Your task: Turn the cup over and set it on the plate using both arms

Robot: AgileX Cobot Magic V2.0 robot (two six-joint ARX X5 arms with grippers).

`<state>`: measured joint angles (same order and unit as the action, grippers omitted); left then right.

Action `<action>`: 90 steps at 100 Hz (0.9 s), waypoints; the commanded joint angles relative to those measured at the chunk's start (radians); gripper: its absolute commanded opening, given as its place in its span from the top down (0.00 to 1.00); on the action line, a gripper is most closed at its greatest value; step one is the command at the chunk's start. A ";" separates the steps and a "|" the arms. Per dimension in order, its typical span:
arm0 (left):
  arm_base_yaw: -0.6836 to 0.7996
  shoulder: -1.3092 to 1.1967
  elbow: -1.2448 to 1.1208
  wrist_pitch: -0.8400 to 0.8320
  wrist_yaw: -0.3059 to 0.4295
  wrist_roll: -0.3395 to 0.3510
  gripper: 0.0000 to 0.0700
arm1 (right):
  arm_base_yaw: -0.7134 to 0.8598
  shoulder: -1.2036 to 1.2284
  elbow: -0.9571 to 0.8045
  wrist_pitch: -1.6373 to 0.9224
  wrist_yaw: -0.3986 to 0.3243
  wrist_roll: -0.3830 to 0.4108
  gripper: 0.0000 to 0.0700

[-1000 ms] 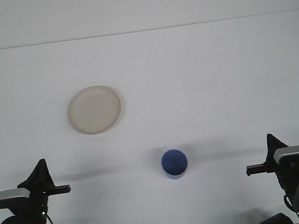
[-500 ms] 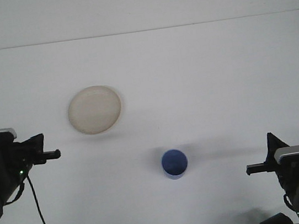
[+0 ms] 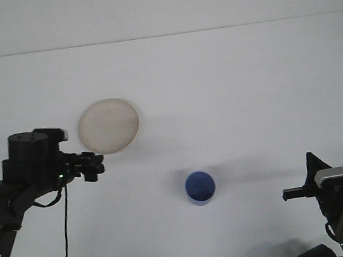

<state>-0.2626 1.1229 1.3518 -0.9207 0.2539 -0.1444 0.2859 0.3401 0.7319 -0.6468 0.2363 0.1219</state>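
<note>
A small blue cup (image 3: 200, 188) stands on the white table, a little right of centre and near the front. Its top shows as a dark blue disc, and I cannot tell whether that is the mouth or the base. A round cream plate (image 3: 108, 126) lies at the left, further back, with nothing on it. My left gripper (image 3: 95, 165) hangs raised just below the plate's lower left rim and points right, well to the left of the cup. My right gripper (image 3: 294, 194) is held up at the front right, pointing left, about a cup's width and a half from the cup.
The white table (image 3: 249, 92) stretches back to a pale wall. A black cable (image 3: 66, 226) hangs from the left arm down to its base at the front left. The right arm's base sits at the front right corner.
The left arm has risen from its rest pose at the front left and swung its gripper right and forward, up to the plate's lower edge. The right arm, cup and plate have not moved.
</note>
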 commanded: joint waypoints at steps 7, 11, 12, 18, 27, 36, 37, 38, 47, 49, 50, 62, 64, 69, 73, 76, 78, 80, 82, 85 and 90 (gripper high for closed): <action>-0.111 0.083 0.020 0.045 0.010 0.004 0.12 | 0.001 0.002 0.009 0.010 0.001 0.013 1.00; -0.158 0.113 0.020 0.072 0.010 0.004 0.12 | 0.001 0.002 0.008 0.010 0.001 0.013 1.00; -0.164 0.117 0.021 0.076 0.010 0.003 0.12 | 0.001 0.002 0.008 0.010 0.001 0.013 1.00; -0.232 0.164 0.024 0.117 0.010 0.001 0.12 | 0.001 0.002 0.008 0.010 0.001 0.013 1.00; -0.319 0.243 0.042 0.156 0.010 0.000 0.13 | 0.001 0.002 0.009 0.010 0.001 0.013 1.00; -0.378 0.324 0.071 0.156 0.010 -0.010 0.16 | 0.001 0.002 0.008 0.010 0.001 0.013 1.00; -0.383 0.333 0.075 0.156 0.010 -0.010 0.17 | 0.001 0.002 0.008 0.010 0.001 0.013 1.00; -0.388 0.341 0.079 0.155 0.010 -0.011 0.18 | 0.001 0.002 0.009 0.010 0.001 0.013 1.00; -0.429 0.415 0.112 0.149 0.010 -0.010 0.18 | 0.001 0.002 0.008 0.010 0.001 0.013 1.00; -0.436 0.426 0.121 0.148 0.010 -0.010 0.18 | 0.001 0.002 0.009 0.010 0.001 0.013 1.00; -0.443 0.438 0.127 0.147 0.010 -0.010 0.18 | 0.001 0.002 0.008 0.010 0.001 0.013 1.00; -0.474 0.497 0.154 0.138 0.010 -0.006 0.18 | 0.001 0.002 0.008 0.010 0.001 0.013 1.00; -0.478 0.503 0.156 0.136 0.010 -0.006 0.18 | 0.001 0.002 0.008 0.010 0.001 0.013 1.00; -0.490 0.519 0.157 0.132 0.010 -0.006 0.18 | 0.001 0.002 0.008 0.010 0.001 0.013 1.00; -0.498 0.528 0.157 0.129 0.010 -0.004 0.18 | 0.001 0.002 0.008 0.009 0.001 0.013 1.00; -0.504 0.533 0.157 0.126 0.010 -0.002 0.18 | 0.001 0.002 0.008 0.009 0.001 0.013 1.00; -0.507 0.534 0.157 0.123 0.010 -0.001 0.18 | 0.001 0.002 0.009 0.009 0.001 0.013 1.00; -0.511 0.536 0.157 0.122 0.010 0.002 0.18 | 0.001 0.002 0.008 0.009 0.001 0.013 1.00; -0.516 0.538 0.157 0.122 0.010 0.005 0.18 | 0.001 0.002 0.009 0.009 0.001 0.013 1.00; -0.524 0.541 0.157 0.122 0.010 0.006 0.18 | 0.001 0.002 0.008 0.009 0.001 0.013 1.00; -0.535 0.544 0.157 0.123 0.009 0.009 0.18 | 0.001 0.002 0.008 0.009 0.001 0.013 1.00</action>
<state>-0.7761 1.6451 1.4845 -0.7975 0.2611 -0.1444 0.2859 0.3401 0.7319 -0.6468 0.2359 0.1276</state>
